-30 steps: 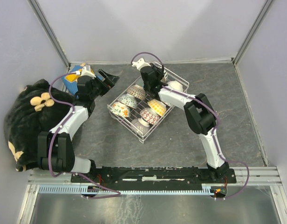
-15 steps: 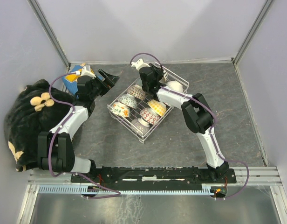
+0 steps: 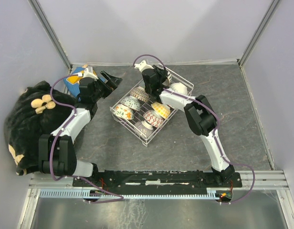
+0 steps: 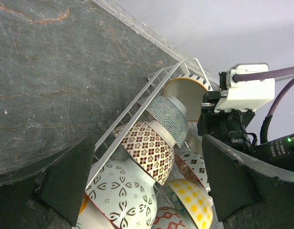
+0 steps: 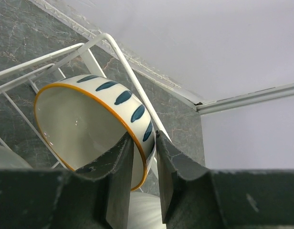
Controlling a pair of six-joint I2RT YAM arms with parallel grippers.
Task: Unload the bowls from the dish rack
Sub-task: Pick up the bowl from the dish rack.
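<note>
The white wire dish rack sits mid-table and holds several patterned bowls on edge. My right gripper is at the rack's far corner. In the right wrist view, the right gripper is shut on the rim of a white bowl with blue strokes and an orange edge, one finger inside and one outside. That bowl leans against the rack wire in the left wrist view. My left gripper hangs open left of the rack, holding nothing. A brown lattice bowl and a green dotted bowl lie beyond its fingers.
A black cloth bundle with cream flowers fills the left side. A blue and yellow object lies behind the left arm. Grey walls close in the table on three sides, and a white overturned bowl sits at the rack's right end.
The right gripper has closed slightly on the bowl's rim and the right arm has shifted a little left. The left arm has not moved.
</note>
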